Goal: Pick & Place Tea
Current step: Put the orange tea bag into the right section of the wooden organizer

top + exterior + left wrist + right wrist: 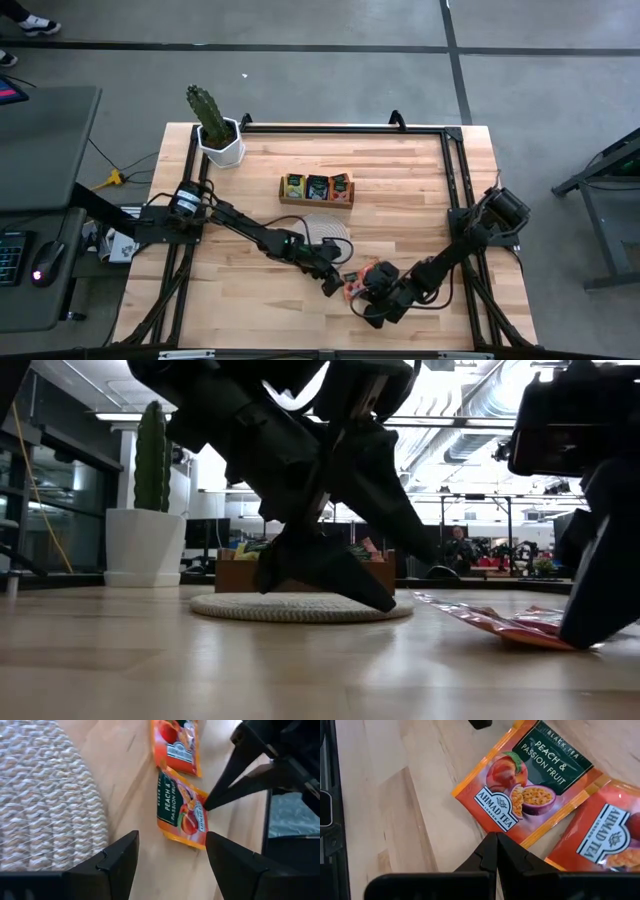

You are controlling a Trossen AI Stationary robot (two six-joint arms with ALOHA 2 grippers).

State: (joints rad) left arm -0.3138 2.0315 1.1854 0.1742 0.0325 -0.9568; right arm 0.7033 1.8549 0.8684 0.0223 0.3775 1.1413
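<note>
Now lining up on an orange sachet [181, 805].
Left end effector [170, 862] spread above it near tabletop's front edge; right end effector [496, 851] pinched together, pinning; next: lower, close.

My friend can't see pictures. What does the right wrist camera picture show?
Two orange-red tea sachets lie overlapping on the pale wooden table, the nearer one reading "Peach & Passion Fruit". The right end effector, fingers shut together, has its tip at that sachet's edge.
</note>
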